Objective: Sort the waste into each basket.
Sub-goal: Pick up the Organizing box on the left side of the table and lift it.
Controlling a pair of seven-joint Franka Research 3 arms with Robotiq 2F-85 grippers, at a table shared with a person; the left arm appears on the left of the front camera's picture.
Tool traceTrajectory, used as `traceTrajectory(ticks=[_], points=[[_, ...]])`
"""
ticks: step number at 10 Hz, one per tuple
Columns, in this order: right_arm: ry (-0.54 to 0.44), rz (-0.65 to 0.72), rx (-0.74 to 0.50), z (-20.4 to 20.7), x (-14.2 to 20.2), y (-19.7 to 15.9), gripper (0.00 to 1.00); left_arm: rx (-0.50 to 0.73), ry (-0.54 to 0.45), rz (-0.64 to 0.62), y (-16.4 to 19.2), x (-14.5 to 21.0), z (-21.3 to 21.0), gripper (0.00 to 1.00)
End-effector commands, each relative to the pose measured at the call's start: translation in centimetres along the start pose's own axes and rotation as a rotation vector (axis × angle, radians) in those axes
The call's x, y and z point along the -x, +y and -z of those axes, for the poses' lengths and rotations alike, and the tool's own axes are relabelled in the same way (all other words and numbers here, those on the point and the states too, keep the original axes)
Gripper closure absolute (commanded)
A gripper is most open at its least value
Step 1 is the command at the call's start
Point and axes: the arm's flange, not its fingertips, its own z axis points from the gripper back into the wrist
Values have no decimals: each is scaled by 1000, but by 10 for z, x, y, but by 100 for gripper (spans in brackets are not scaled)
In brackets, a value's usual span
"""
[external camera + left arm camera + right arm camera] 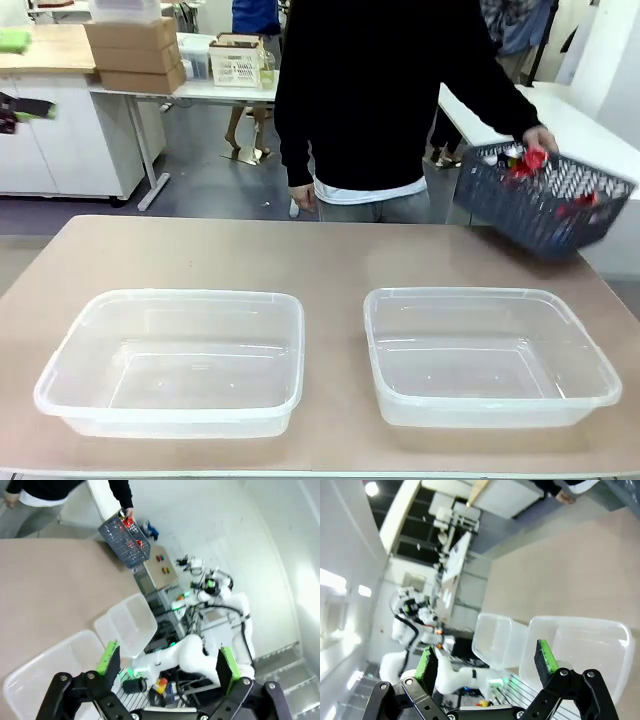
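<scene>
While a person (370,90) in a black top stands at the far side of the table (320,260), one hand (540,137) holds a dark lattice basket (545,205) by its rim, tilted, at the table's far right corner. The person's other hand (303,197) hangs at the side. Shiny red pieces (533,163) of waste lie inside that lattice basket; more red shows through its wall, too small to tell apart. On the near half of the table two clear tubs stand side by side and apart, the left tub (180,297) before the robot's left side and the right tub (480,292) before its right, both upright with their long sides across the table. From the left wrist view the left gripper (167,660) is held high out to the left of the left tub with its jaws spread wide and nothing between the green pads (107,657). The right tub lies just beyond it, and the lattice basket sits well off at the table's far end. From the right wrist view the right gripper (486,659) likewise stands wide apart and grips nothing, held high out to the right of the right tub, with the left tub beside it farther off.
</scene>
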Motion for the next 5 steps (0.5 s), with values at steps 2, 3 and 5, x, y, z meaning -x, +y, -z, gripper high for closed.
traceTrajectory(ticks=[2,3,5], points=[[61,-108,29,21,2,21,0,-26,74,102,-7,-5,17,0],[61,-108,29,21,2,21,0,-26,74,102,-7,-5,17,0],[61,-108,29,21,2,21,0,-26,74,102,-7,-5,17,0]])
